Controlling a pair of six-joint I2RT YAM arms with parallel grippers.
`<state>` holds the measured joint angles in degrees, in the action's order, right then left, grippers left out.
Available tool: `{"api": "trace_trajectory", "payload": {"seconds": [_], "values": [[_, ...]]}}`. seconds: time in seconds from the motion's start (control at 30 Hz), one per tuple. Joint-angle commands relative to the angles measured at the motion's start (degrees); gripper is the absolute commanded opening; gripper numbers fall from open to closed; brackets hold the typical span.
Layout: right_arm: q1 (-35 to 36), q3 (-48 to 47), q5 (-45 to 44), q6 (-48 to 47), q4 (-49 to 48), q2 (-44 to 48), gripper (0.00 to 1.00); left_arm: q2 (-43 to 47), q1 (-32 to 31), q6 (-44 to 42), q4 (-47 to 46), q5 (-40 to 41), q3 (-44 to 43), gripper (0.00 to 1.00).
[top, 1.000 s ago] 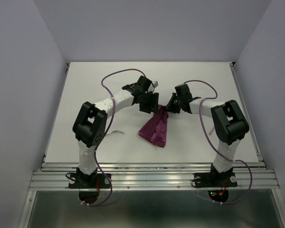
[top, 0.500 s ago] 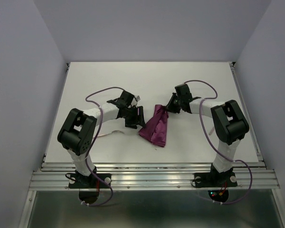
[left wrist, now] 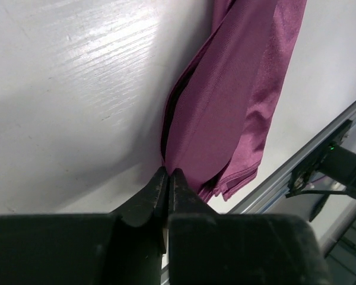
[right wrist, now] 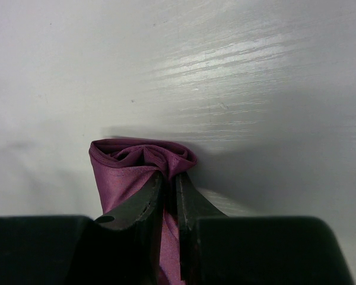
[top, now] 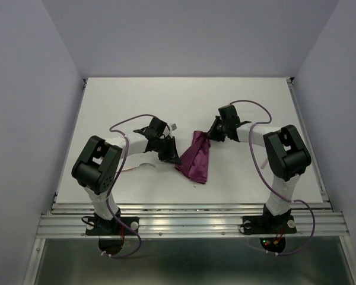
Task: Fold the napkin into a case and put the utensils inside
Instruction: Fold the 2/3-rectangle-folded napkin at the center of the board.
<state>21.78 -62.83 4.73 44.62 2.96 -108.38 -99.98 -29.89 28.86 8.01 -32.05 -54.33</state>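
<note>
The burgundy napkin [top: 194,159] lies folded into a narrow long strip in the middle of the white table [top: 255,101]. My left gripper [top: 172,158] sits low at its left edge. In the left wrist view its jaws [left wrist: 168,173] are pressed together on the napkin [left wrist: 237,101] at the near end of an open fold. My right gripper [top: 209,136] is at the strip's far end, and its jaws [right wrist: 169,178] are shut on bunched cloth [right wrist: 139,155]. A slim pale utensil [top: 141,167] lies left of the napkin, partly under my left arm.
An aluminium rail [top: 190,221] runs along the table's near edge and shows in the left wrist view [left wrist: 296,172]. Pale walls close in the left, right and back sides. Purple cables [top: 255,113] loop above both arms.
My left arm swung from the napkin's far end toward the near left, dropped to the strip's left edge, and its jaws closed there. The right gripper and the napkin's far end stayed put.
</note>
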Motion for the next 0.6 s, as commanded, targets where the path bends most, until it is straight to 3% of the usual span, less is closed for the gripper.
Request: {"api": "trace_trajectory", "payload": {"seconds": [0.0, 0.07, 0.57], "values": [[0.0, -0.6, -3.2, -0.1, 1.8, -1.0, 0.01, 2.6, -0.3, -0.7, 0.4, -1.6, -0.6, 0.04], [0.0, -0.7, -3.5, 0.2, 1.8, -1.2, 0.01, 3.2, -0.3, -1.3, 1.2, -1.6, -1.6, 0.0], [0.0, -3.7, -4.5, 2.9, 3.5, -3.6, 0.01, 6.6, -3.2, -3.6, 4.7, -3.3, -7.5, 0.0]]}}
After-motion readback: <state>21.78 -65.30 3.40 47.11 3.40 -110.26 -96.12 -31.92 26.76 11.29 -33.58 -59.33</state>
